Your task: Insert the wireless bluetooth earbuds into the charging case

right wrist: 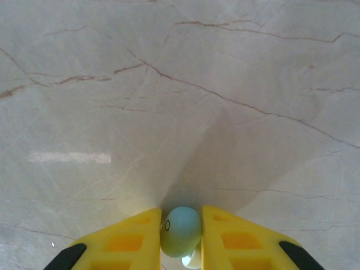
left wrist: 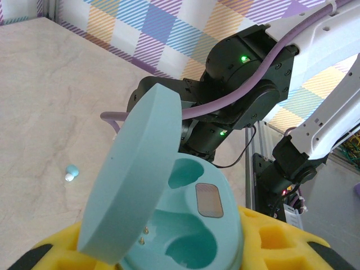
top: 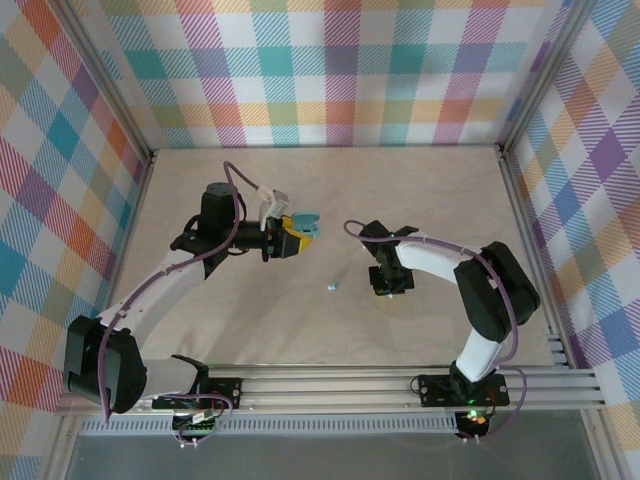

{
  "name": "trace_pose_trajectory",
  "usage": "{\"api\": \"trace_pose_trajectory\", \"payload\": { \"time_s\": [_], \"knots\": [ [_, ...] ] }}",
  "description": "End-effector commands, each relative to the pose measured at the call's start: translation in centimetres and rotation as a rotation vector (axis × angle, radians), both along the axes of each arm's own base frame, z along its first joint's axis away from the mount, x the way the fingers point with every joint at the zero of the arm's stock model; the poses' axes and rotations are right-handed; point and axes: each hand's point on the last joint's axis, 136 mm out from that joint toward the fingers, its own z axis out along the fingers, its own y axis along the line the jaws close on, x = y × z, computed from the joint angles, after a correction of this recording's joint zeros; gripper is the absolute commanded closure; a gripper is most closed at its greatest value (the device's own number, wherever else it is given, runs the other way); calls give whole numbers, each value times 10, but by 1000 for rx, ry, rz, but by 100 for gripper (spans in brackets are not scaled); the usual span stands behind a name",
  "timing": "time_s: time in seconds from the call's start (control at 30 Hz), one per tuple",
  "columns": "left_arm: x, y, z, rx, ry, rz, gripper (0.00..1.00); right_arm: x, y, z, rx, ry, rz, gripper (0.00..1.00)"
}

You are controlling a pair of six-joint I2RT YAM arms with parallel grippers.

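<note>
Right claw [right wrist: 181, 214], lower centre, is pinching a tiny pale-teal plastic earbud [right wrist: 180, 229], its underside cut off; left claw [top: 297, 233] is gripping an open teal oval plastic case [left wrist: 191, 225]; another earbud [left wrist: 71, 172] is lying centre-left.

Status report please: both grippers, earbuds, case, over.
Left gripper holding charging case, lid open, wells empty. Right gripper pinching one earbud on table. Second earbud loose on table. No obstacle seen.

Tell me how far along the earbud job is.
Done: the left end effector holds the charging case open, both wells empty. In hand: the right end effector pinches one earbud at the table. Left: seat it, then fetch the second earbud lying on the table.
</note>
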Motion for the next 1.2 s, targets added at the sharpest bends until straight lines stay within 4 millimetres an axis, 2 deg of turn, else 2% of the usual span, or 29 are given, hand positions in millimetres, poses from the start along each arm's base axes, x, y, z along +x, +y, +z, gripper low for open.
{"api": "trace_pose_trajectory", "payload": {
  "time_s": [0.0, 0.17, 0.27, 0.37, 0.47, 0.53, 0.63, 0.8, 0.93, 1.17],
  "knots": [
    [-3, 2, 8, -24, -43, -14, 100, -4, 7, 14, 42, -2, 37, 80],
    [-4, 3, 10, -27, -53, -16, 100, -3, 25, 43, 190, -69, 68, 81],
    [-4, 3, 11, -28, -55, -17, 100, -1, 38, 73, 300, -144, 103, 81],
    [-5, 3, 13, -32, -62, -19, 100, -1, 56, 117, 445, -237, 175, 82],
    [-8, 3, 16, -43, -77, -32, 100, -7, 73, 171, 607, -353, 274, 86],
    [-12, 2, 20, -56, -100, -44, 100, -14, 84, 212, 724, -433, 350, 87],
    [-15, 2, 25, -68, -130, -53, 100, -27, 98, 262, 856, -507, 453, 87],
    [-20, 2, 31, -80, -154, -66, 100, -41, 122, 315, 1011, -540, 601, 86],
    [-21, 0, 32, -81, -156, -73, 100, -45, 144, 341, 1108, -528, 707, 85],
    [-24, -2, 34, -82, -157, -82, 100, -42, 168, 346, 1150, -474, 794, 86]
  ]
}}
